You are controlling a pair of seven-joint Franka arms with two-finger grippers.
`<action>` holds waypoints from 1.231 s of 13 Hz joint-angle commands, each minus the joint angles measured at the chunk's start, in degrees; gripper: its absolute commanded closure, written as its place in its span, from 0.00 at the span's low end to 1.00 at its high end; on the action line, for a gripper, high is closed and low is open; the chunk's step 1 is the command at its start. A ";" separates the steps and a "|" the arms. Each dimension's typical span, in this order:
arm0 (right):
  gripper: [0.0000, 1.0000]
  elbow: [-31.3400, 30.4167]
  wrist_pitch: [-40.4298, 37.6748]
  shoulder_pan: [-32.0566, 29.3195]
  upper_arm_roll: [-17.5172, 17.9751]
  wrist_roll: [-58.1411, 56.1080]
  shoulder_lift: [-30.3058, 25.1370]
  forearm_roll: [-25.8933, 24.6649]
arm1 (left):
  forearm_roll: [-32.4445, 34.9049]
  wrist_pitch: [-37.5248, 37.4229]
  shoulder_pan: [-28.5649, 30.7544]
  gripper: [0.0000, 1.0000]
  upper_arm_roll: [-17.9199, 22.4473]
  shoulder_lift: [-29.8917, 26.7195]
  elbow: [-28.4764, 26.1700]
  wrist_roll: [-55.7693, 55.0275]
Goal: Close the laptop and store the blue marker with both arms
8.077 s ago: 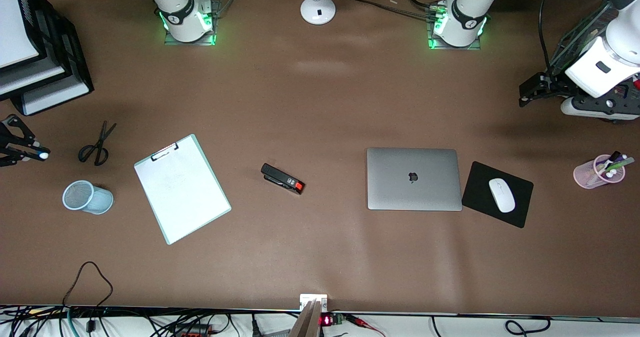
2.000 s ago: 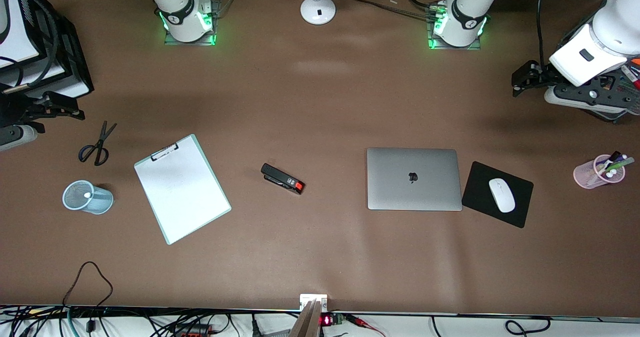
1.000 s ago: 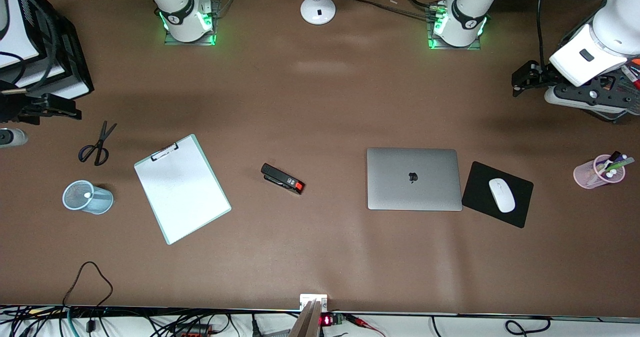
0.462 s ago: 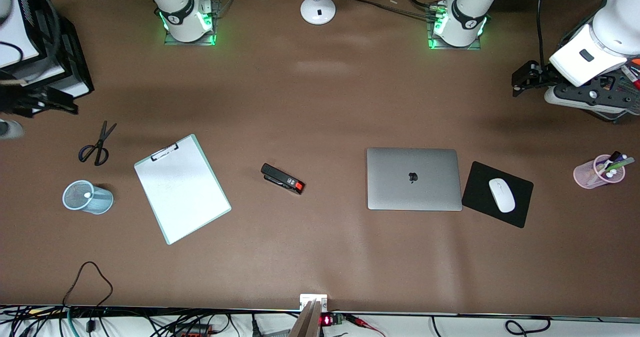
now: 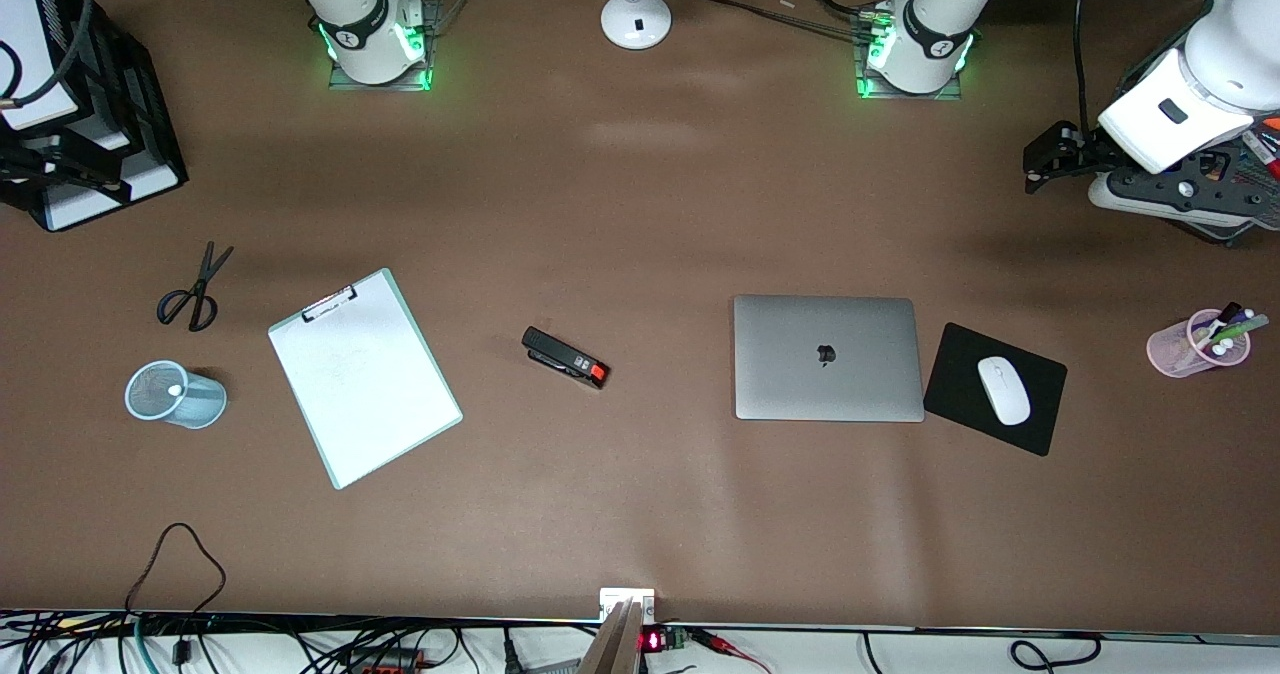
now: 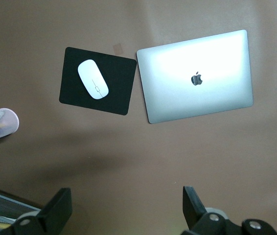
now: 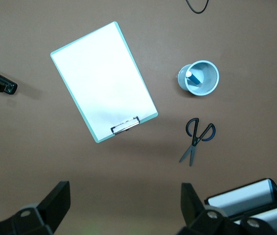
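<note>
We hover both grippers spread empty: the laptop lies shut near our left gripper, the blue marker stands in the cup near our right gripper.

Silver laptop lies shut; blue marker stands in cup.

Laptop shut, flat on desk, mouse pad just beside; blue marker in mesh cup near clipboard.
</note>
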 commanded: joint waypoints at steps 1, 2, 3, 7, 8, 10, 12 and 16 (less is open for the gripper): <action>0.00 -9.81 5.48 -0.42 0.01 0.73 -6.77 0.17 | 0.96 -1.27 0.23 0.00 -0.09 0.63 1.56 1.25; 0.00 -9.73 5.58 -0.51 0.10 0.73 -6.60 0.17 | 0.96 -1.27 0.23 0.00 -0.09 0.54 1.56 1.25; 0.00 -9.47 5.58 -0.60 0.01 0.73 -6.43 0.26 | 0.96 -1.27 0.23 0.00 -0.09 0.63 1.56 1.25; 0.00 -9.03 5.58 0.02 -0.08 5.37 -6.34 0.52 | 0.96 -1.27 0.23 0.00 -0.09 0.54 1.56 1.16; 0.00 -9.03 5.66 0.02 0.01 5.47 -6.25 1.83 | 0.96 -1.27 0.23 0.00 -0.09 0.63 1.56 1.16; 0.00 -9.03 6.19 -0.07 -0.17 5.47 -6.07 5.26 | 0.96 -1.27 0.23 0.00 -0.09 0.63 1.56 1.25; 0.00 -8.76 6.46 0.28 0.10 5.21 -5.98 4.75 | 0.96 -1.27 0.23 0.00 -0.09 0.63 1.56 0.90; 0.00 -8.76 5.84 1.33 0.27 4.94 -6.34 1.59 | 0.96 -1.27 0.23 0.00 -0.09 0.63 1.65 1.08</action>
